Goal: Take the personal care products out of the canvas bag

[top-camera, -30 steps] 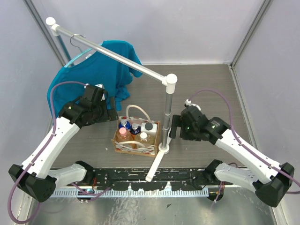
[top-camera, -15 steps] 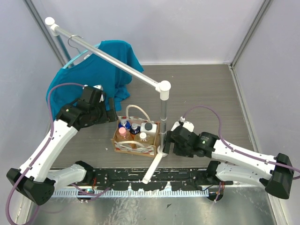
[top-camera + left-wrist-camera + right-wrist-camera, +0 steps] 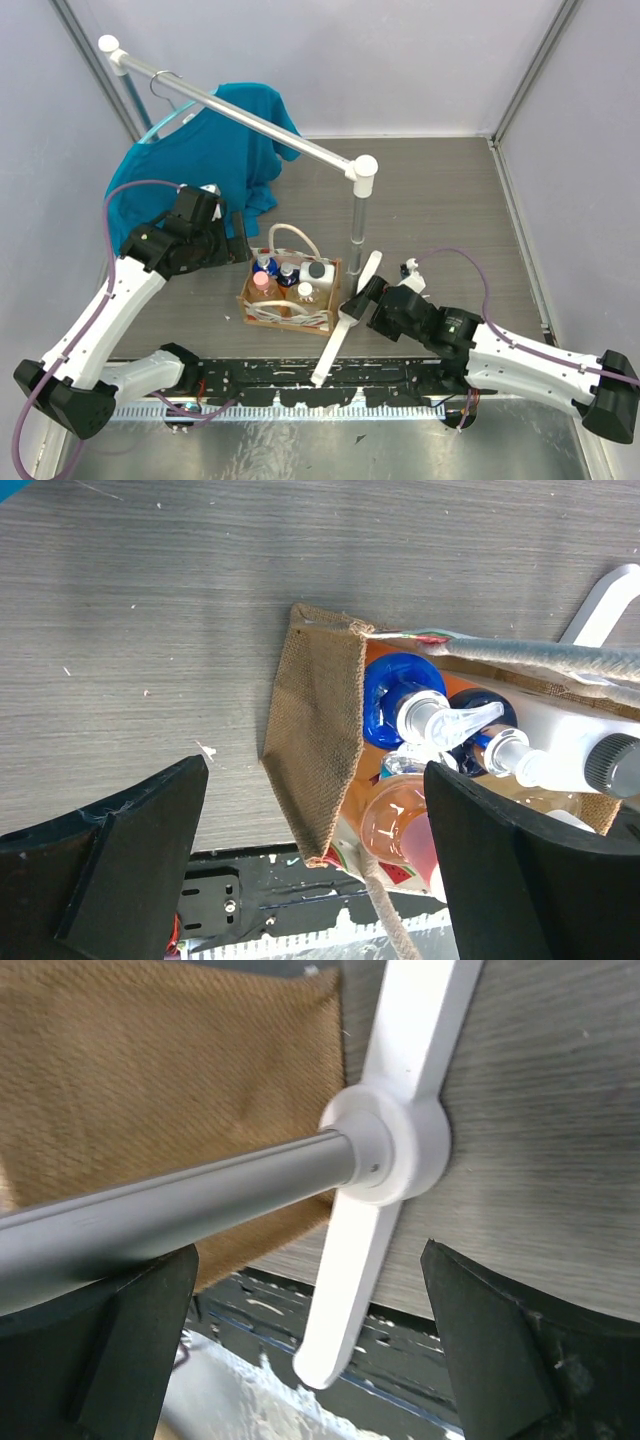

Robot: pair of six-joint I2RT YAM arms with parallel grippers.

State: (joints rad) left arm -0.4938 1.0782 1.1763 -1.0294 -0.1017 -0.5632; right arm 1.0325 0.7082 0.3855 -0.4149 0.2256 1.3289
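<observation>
The canvas bag (image 3: 290, 315) stands near the table's front edge, its two rope handles (image 3: 290, 235) up. Several personal care products stand in it: a pink bottle (image 3: 262, 284), blue ones (image 3: 288, 276) and a whitish one (image 3: 318, 272). In the left wrist view the bag's burlap end (image 3: 315, 735), a blue bottle (image 3: 395, 695) and the pink bottle (image 3: 400, 830) show. My left gripper (image 3: 243, 248) (image 3: 310, 880) is open and empty, just left of the bag's far left corner. My right gripper (image 3: 358, 300) (image 3: 325, 1360) is open, low beside the bag's right side (image 3: 150, 1090).
A white-and-grey clothes rack stands over the table, its base (image 3: 348, 315) (image 3: 395, 1145) right of the bag and between my right fingers. Its pole (image 3: 170, 1210) crosses the right wrist view. A teal shirt (image 3: 215, 160) hangs at the back left.
My right arm has dropped and swung toward the near edge, down to the rack's base. The rack's top swayed left, then back. My left arm has barely moved.
</observation>
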